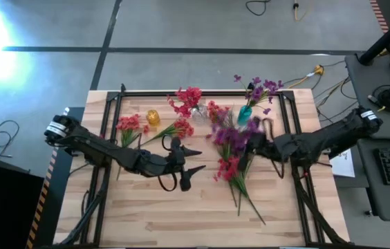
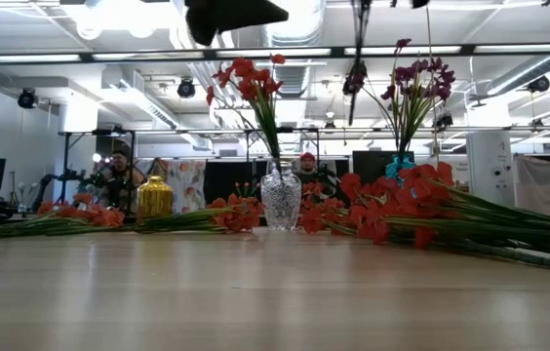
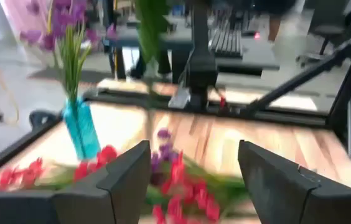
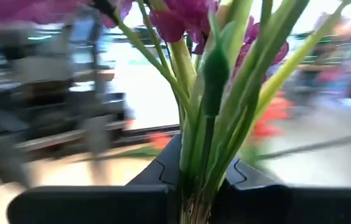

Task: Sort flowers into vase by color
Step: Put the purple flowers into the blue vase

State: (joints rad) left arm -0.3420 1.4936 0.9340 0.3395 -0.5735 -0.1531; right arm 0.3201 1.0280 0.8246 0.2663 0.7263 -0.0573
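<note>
Step in hand: purple sprig gripped for transfer to blue vase.
Right claw [image 4: 197, 186] clamps purple flowers [image 1: 233, 135]; left claw [image 1: 193, 159] open, empty. Next: carry stems over blue vase [image 1: 244, 114], insert upright.

My two arms are matte black from base to tip, built of chunky jointed segments. The left arm [image 1: 105, 149] has a silver-grey cylinder with a pale band at its shoulder end; the right arm [image 1: 319, 142] carries a similar light-marked collar. My left gripper [image 3: 191, 180] ends in two broad, flat, dark-grey wedge-shaped fingers [image 3: 129, 180] with bevelled edges.
</note>
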